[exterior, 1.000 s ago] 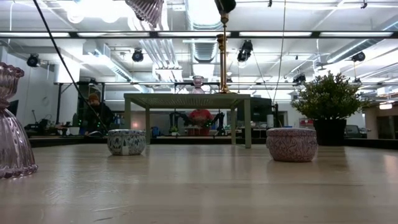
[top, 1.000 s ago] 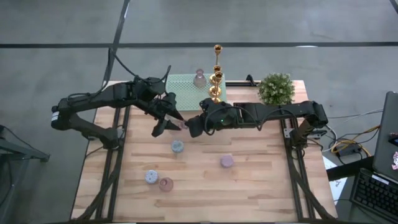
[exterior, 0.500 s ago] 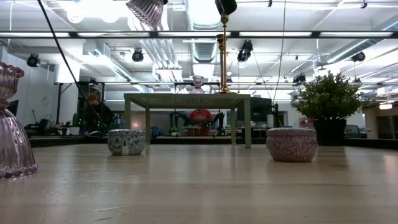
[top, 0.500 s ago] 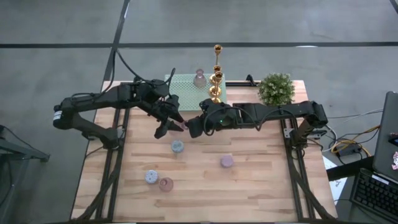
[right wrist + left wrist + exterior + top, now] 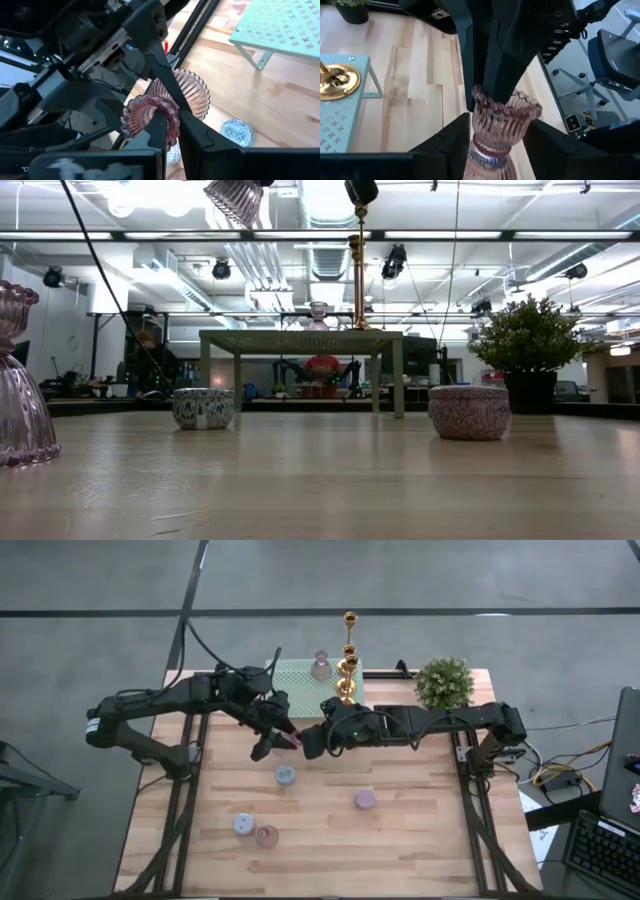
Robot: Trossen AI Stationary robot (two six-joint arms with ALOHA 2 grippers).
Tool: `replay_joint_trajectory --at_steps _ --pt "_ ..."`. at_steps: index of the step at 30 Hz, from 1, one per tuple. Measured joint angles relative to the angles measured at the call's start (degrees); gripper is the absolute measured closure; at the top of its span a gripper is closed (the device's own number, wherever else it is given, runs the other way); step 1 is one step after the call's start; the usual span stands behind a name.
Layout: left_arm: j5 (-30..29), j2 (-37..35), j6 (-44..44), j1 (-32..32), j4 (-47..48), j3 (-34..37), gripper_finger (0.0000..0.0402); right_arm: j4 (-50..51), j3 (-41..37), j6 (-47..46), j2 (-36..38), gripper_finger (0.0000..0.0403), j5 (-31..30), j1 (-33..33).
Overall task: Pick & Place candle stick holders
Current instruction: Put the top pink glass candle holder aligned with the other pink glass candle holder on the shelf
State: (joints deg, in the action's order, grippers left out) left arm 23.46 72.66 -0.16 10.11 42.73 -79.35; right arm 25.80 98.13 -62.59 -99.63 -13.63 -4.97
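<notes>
**A:** What is happening at the middle of the table?

**B:** Two dark arms meet there above the wood, just in front of the pale green mesh rack [image 5: 312, 676]. Between them is a ribbed pink glass candle holder [image 5: 496, 127], lifted off the table [image 5: 420, 810]. The left gripper [image 5: 272, 733] has its fingers part open around the holder's narrow waist — the left wrist view shows one dark finger on each side. The right gripper [image 5: 310, 743] has its fingers clamped on the scalloped rim, as the right wrist view shows [image 5: 167, 125].

**A:** So both grip the same piece?

**B:** Not yet: one holder, held by the right gripper while the left is still closing on it.

**A:** Where are the other holders?

**B:** A tall gold candlestick [image 5: 349, 640] and a shorter gold one [image 5: 346, 680] stand at the rack's right end, with a pale glass holder [image 5: 321, 665] on the rack beside them. Three small squat holders and a taller glass one sit on the bare wood nearer the front: a blue one [image 5: 285, 776], a mauve one [image 5: 365, 799], another blue one [image 5: 244, 824] and a pink one [image 5: 267, 836] — the last two just beside each other.

**A:** Anything else?

**B:** A bushy green potted plant [image 5: 444, 683] stands at the far right corner.
</notes>
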Motion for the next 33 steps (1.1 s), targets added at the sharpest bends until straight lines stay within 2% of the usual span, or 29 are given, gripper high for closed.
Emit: replay_joint_trajectory --at_steps 5,13,20,25,33 --pt "0.04 0.0 -0.33 -0.04 -0.92 0.0 0.0222 -1.02 0.0 0.0 0.0 0.0382 -0.04 0.0" --pt "0.46 0.0 1.63 -0.07 -0.62 0.0 0.0262 -1.05 0.0 -0.38 0.0 0.0381 0.14 0.04" --pt "0.52 0.0 1.67 -0.07 -0.69 0.0 0.0262 -1.09 0.0 0.01 0.0 0.0376 0.12 0.01" --pt "0.52 -0.06 1.08 0.02 -0.71 0.0 0.0256 -1.25 0.0 0.49 0.02 0.035 -0.09 0.02" --pt "0.25 -0.55 1.0 0.71 -0.15 0.04 0.0261 -1.16 0.22 1.39 0.24 0.0286 0.16 0.0"
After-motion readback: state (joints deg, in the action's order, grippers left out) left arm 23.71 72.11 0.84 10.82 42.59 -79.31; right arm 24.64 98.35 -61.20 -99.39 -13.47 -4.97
